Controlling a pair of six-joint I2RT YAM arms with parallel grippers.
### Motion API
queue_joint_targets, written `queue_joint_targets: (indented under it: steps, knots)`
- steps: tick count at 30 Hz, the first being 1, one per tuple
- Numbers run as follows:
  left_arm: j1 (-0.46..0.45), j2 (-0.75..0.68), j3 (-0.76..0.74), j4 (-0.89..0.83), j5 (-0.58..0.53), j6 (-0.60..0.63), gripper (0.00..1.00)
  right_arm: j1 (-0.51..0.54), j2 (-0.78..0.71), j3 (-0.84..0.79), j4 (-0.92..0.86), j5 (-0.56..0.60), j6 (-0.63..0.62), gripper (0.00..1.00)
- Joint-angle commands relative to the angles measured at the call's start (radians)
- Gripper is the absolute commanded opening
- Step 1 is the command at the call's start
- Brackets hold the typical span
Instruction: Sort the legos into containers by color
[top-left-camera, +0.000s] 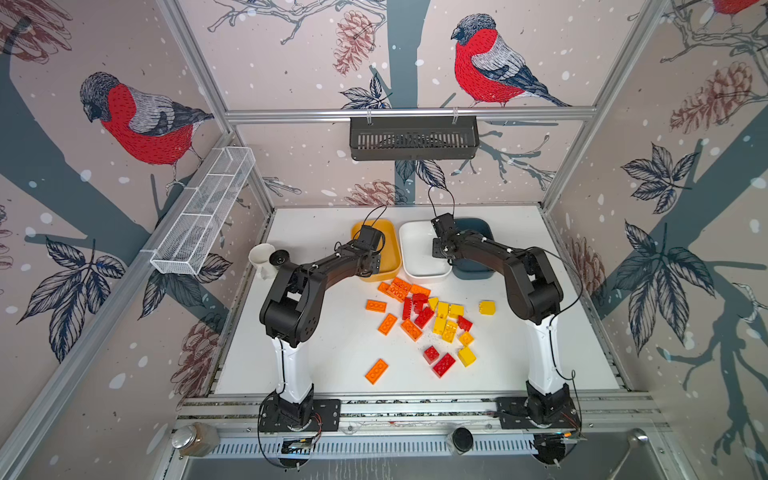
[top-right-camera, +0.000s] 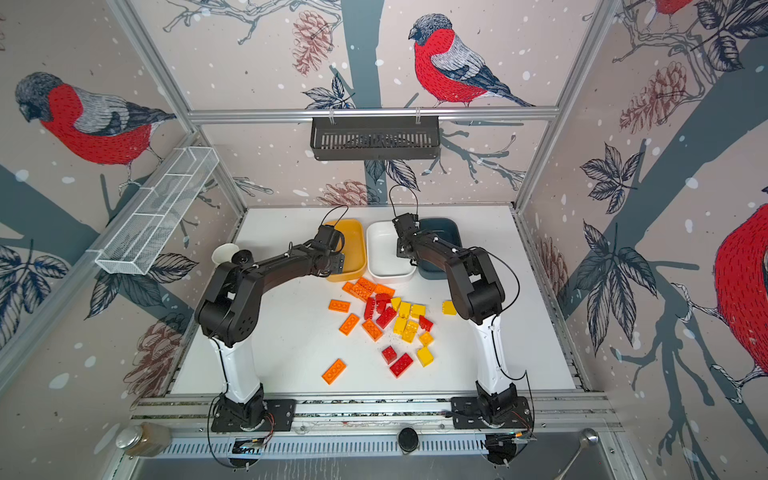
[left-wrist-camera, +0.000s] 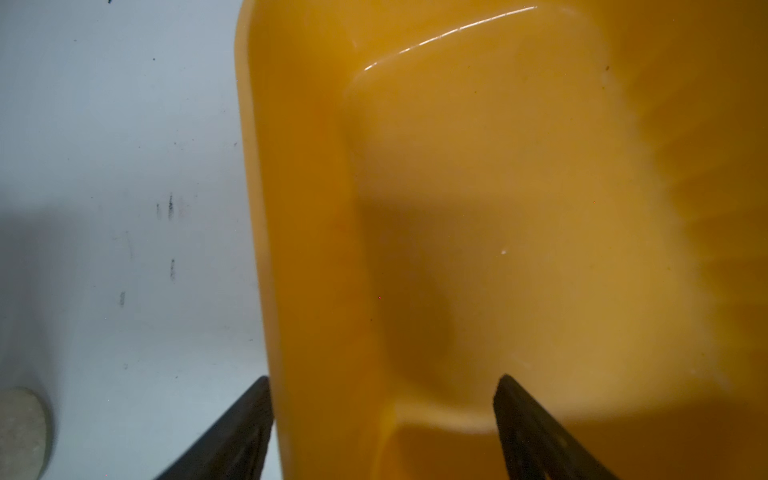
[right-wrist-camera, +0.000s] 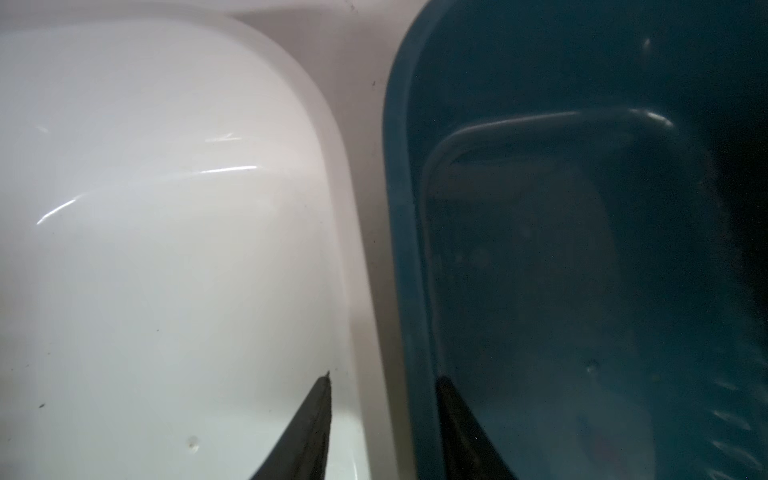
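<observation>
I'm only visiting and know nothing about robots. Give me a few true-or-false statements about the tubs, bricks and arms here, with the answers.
1. The white tub is full. False: it looks empty.
2. The white tub sits between the yellow tub and the dark blue tub. True.
3. The bricks are red, orange and yellow. True.
4. The left gripper holds an orange brick. False: its jaws stand open and empty at the yellow tub's edge.
5. The black basket stands among the bricks. False: it hangs from the back rail.
</observation>
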Motion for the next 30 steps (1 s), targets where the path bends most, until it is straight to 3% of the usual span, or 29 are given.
queue_joint_targets:
  steps: [1,12,22,30]
  knots:
    - [0.006,-0.019,-0.021,0.039,0.022,0.050,0.83,0.002,0.026,0.036,-0.031,0.021,0.027,0.42]
    - [0.055,-0.046,0.005,0.087,0.167,0.099,0.86,0.007,0.090,0.173,-0.060,-0.015,0.011,0.42]
    - [0.076,0.119,0.197,0.048,0.216,0.178,0.80,0.005,0.041,0.157,-0.056,-0.043,0.007,0.47]
    - [0.074,0.159,0.253,0.028,0.293,0.200,0.80,-0.006,-0.067,0.060,-0.017,-0.041,0.013,0.62]
